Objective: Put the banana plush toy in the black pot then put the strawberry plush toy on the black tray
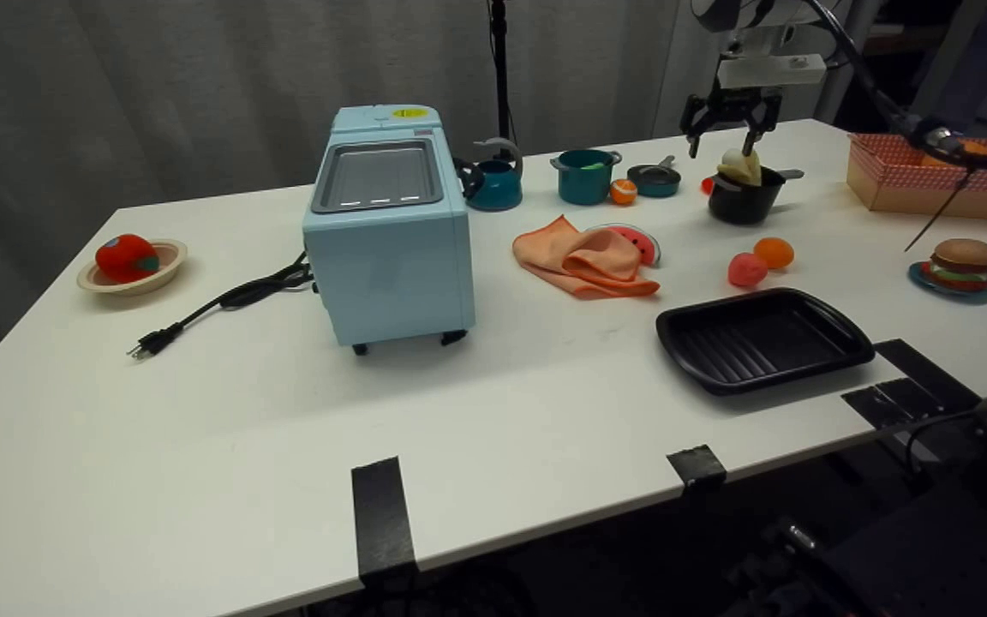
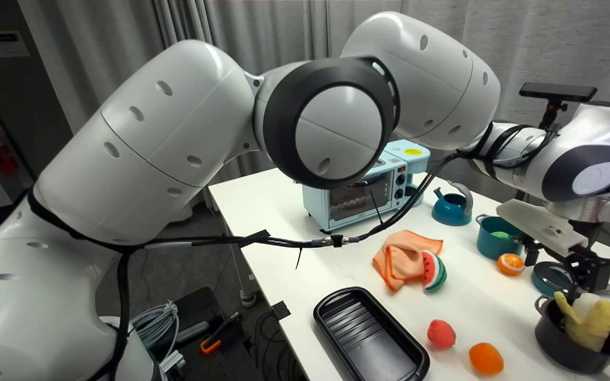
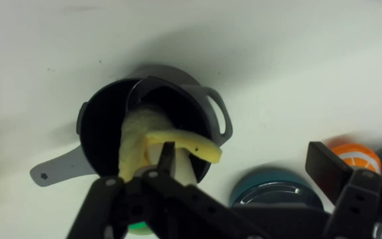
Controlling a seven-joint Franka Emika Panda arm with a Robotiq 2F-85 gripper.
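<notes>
I saw a wide gap between the fingers (image 3: 327, 169), white table (image 3: 264, 132) showing through. Under one finger, the banana toy (image 2: 591, 325) poked out of the black pot (image 1: 738, 206), blocking the way down; I couldn't tell if finger and toy touched. Lower, on the other finger's side, sat a teal pan (image 3: 277, 191) and a cut toy orange (image 3: 356, 158).

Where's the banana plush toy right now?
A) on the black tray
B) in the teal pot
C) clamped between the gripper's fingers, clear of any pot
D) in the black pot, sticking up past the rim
D: both exterior views show the banana plush toy poking out of the black pot, and the gripper is open.
</notes>
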